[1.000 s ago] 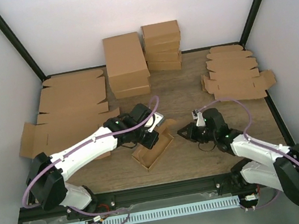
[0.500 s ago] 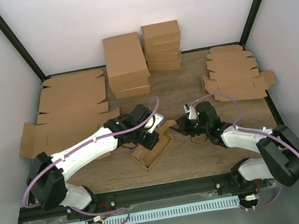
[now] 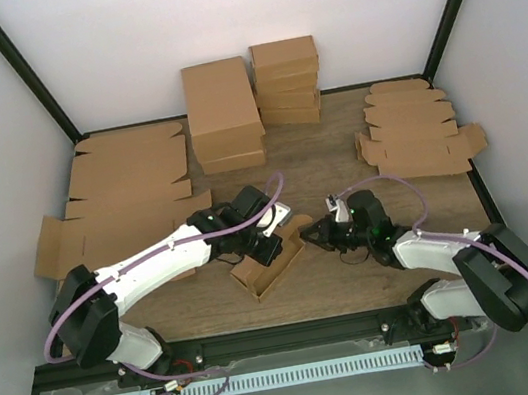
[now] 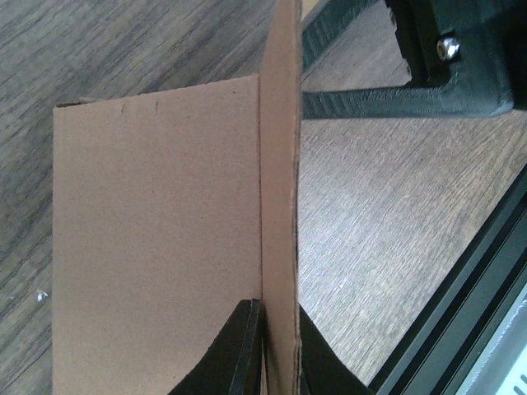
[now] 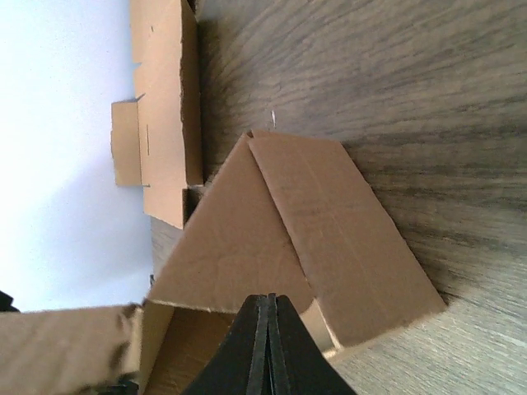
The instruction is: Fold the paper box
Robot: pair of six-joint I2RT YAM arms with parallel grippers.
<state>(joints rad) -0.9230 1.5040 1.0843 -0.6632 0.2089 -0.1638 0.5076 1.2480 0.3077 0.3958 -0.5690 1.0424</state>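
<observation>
The paper box (image 3: 268,268), a small shallow brown carton with its top open, lies at the middle of the table. My left gripper (image 3: 266,250) is shut on one long side wall (image 4: 278,164), one finger inside the box and one outside, with the fingertips (image 4: 247,346) low in the left wrist view. My right gripper (image 3: 313,233) is shut with nothing between its jaws. Its tip (image 5: 266,299) presses against the tilted end flap (image 5: 239,239) at the box's right end. The right gripper's fingers (image 4: 370,103) also show in the left wrist view, beyond the wall.
Two stacks of folded brown boxes (image 3: 223,113) (image 3: 287,82) stand at the back. Flat cardboard blanks lie at the left (image 3: 127,195) and at the back right (image 3: 414,127). A black frame rail (image 3: 297,334) runs along the near table edge.
My right arm has swung left and its shut gripper has come up against the box's right end flap. The left gripper has kept its hold; the box has turned slightly.
</observation>
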